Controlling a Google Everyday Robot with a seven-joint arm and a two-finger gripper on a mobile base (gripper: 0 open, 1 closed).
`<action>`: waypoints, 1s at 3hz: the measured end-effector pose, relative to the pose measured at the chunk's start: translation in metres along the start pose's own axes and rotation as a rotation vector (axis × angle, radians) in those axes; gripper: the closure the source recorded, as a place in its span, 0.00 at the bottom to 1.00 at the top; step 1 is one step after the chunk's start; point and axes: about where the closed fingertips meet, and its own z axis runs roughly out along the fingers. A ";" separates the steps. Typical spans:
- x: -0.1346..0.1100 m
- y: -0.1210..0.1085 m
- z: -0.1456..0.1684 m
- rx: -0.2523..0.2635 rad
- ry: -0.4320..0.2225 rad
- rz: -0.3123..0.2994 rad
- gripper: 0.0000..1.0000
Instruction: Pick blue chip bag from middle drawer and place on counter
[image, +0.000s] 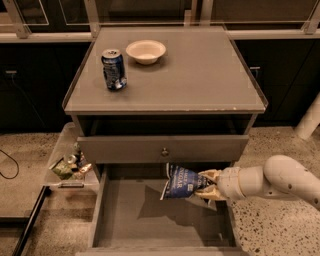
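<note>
The blue chip bag (181, 181) hangs in the air above the open middle drawer (150, 220), just in front of the closed drawer front above it. My gripper (206, 184) comes in from the right and is shut on the bag's right edge. The bag casts a shadow on the drawer's bare floor. The counter (200, 75) is the grey cabinet top above.
A blue soda can (114, 69) and a pale bowl (145, 51) stand on the counter's left side. The closed upper drawer front with a round knob (164, 151) sits above the bag. A clear bin of small items (70, 164) hangs at the cabinet's left side.
</note>
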 end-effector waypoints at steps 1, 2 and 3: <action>-0.035 0.009 -0.017 0.015 0.031 -0.077 1.00; -0.101 0.008 -0.053 0.068 0.105 -0.209 1.00; -0.165 -0.008 -0.094 0.113 0.175 -0.310 1.00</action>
